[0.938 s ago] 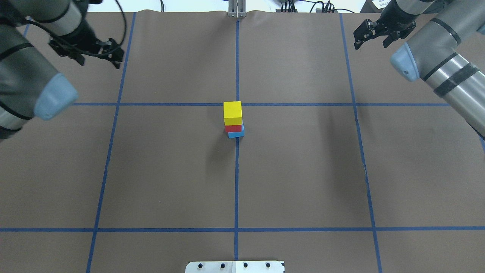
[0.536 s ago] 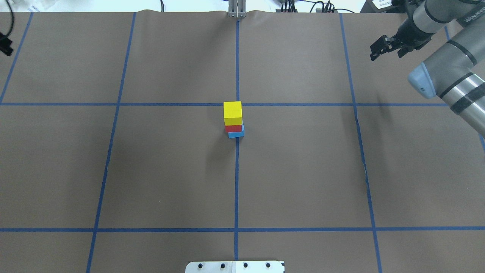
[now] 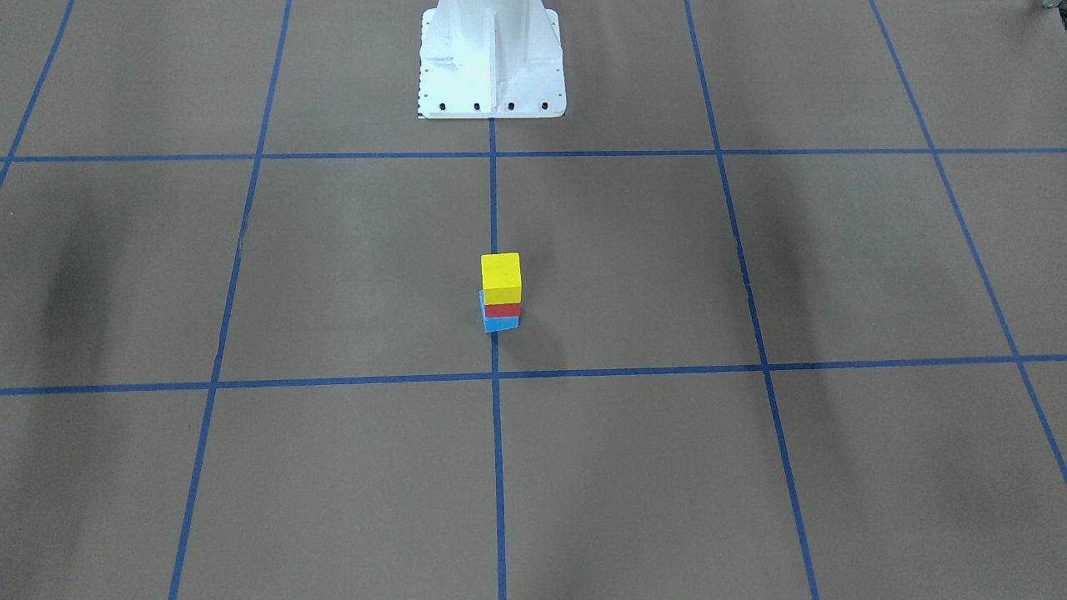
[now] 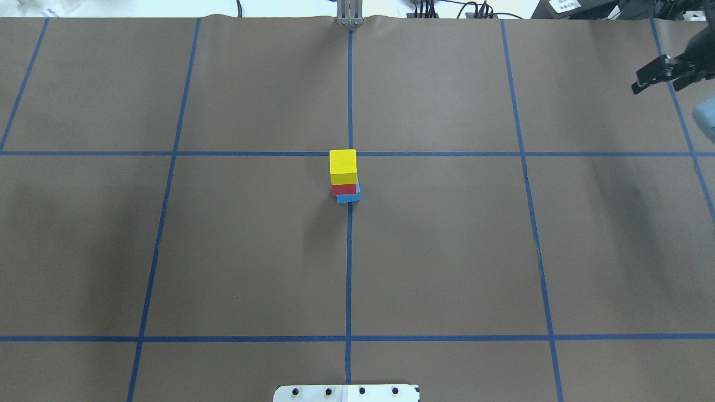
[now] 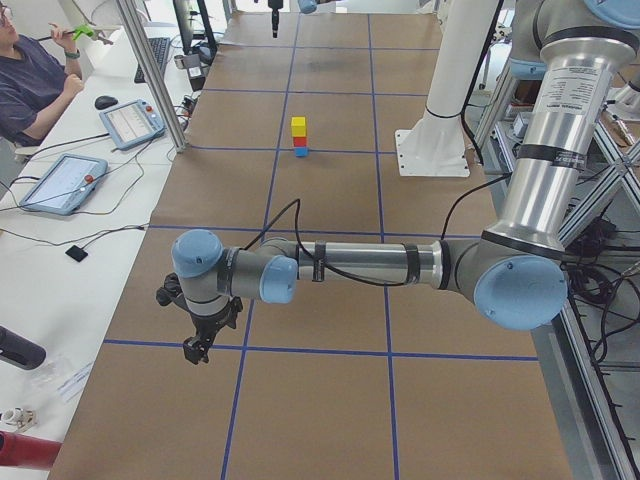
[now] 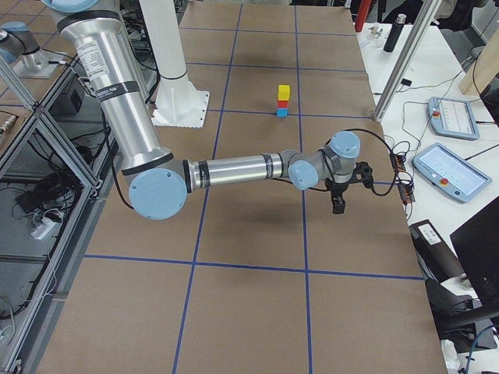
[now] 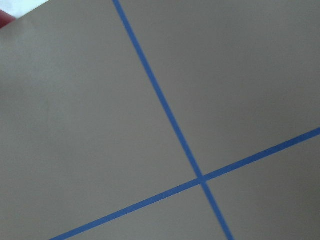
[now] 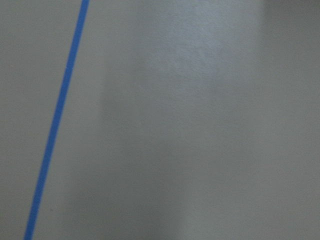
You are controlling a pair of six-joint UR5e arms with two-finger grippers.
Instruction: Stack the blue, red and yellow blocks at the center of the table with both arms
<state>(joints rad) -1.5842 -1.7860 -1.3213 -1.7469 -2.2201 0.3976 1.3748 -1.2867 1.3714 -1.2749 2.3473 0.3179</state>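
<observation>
Finds yellow block (image 4: 342, 162) on red block (image 4: 344, 189) on blue block (image 4: 349, 197), bottom one skewed, at centre of table (image 4: 447, 251). Shows right gripper (image 4: 658, 85) spread, empty, well apart from stack. Left gripper (image 5: 197, 348) also open. Looks finished; calls only for keeping arms clear

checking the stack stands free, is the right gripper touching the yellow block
Apart. The overhead view shows the right gripper far off to one side, well clear of the yellow block.
</observation>
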